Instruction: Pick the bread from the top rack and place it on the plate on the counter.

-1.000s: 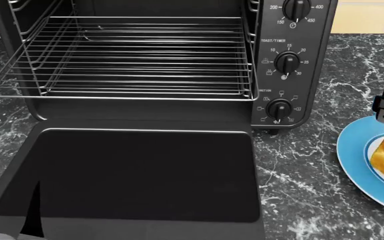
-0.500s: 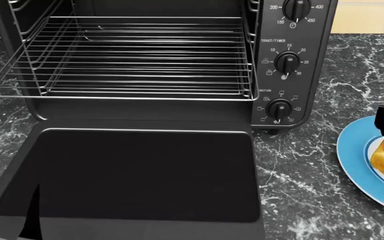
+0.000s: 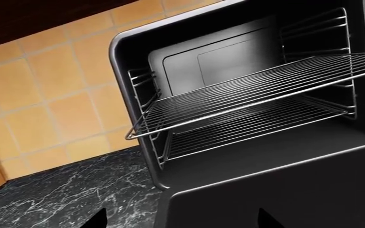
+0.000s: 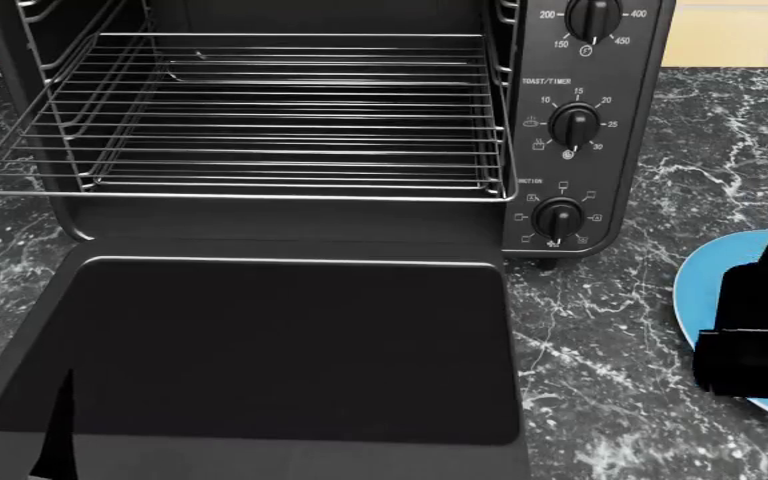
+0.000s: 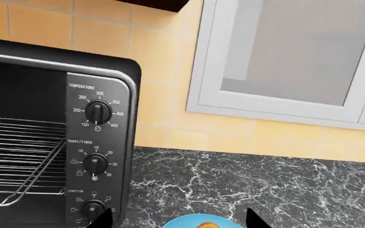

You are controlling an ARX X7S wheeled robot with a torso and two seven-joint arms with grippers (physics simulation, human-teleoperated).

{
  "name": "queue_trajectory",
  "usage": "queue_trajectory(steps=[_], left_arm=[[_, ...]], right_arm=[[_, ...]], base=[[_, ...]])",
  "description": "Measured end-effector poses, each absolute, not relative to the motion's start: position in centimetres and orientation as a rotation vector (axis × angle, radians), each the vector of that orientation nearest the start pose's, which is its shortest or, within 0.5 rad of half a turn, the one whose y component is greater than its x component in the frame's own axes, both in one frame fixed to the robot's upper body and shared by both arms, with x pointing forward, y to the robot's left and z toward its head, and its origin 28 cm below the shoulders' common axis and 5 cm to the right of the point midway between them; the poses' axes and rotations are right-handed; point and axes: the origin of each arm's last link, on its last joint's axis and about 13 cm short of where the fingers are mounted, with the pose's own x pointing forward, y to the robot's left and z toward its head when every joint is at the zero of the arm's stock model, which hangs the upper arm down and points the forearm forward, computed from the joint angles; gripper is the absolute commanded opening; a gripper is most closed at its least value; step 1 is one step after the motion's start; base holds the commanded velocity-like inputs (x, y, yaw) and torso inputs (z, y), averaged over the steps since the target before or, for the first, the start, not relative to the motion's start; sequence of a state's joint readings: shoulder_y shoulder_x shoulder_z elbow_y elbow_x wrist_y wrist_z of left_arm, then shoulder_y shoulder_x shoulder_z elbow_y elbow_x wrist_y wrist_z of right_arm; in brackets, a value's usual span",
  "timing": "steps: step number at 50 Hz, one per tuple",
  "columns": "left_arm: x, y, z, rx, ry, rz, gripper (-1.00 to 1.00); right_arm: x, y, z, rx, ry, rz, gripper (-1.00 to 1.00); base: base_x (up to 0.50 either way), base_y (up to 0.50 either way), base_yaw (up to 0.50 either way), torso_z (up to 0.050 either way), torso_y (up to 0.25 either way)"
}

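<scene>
the bread, a small golden-brown loaf, sits on the round blue-rimmed plate just beside the black oven, mostly hidden by the right gripper. i cannot tell if the gripper's fingers are apart. lifting away while clamped could drag the loaf off. its long axis is hidden.

One black oven holds two wire racks, beside three control knobs; one blue plate at 3 o'clock.
</scene>
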State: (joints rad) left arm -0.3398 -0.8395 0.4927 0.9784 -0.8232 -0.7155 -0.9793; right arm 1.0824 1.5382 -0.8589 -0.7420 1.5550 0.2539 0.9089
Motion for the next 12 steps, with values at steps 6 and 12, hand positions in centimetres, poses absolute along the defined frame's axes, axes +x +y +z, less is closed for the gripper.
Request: queue_trajectory(steps=[6, 12], left_arm=[[15.4, 21.7, 16.9, 0.278, -0.116, -0.011, 1.00], [15.3, 21.8, 16.8, 0.276, -0.117, -0.009, 1.00]], right_arm=[[15.6, -18.5, 27.4, -0.174, -0.082, -0.142, 1.00], [14.5, -17.6, 27.2, -0.184, -0.097, -0.129, 1.00]], base=[[0.00, 0.00, 0.00, 0.000, 0.000], [0.00, 0.00, 0.00, 0.000, 0.000]])
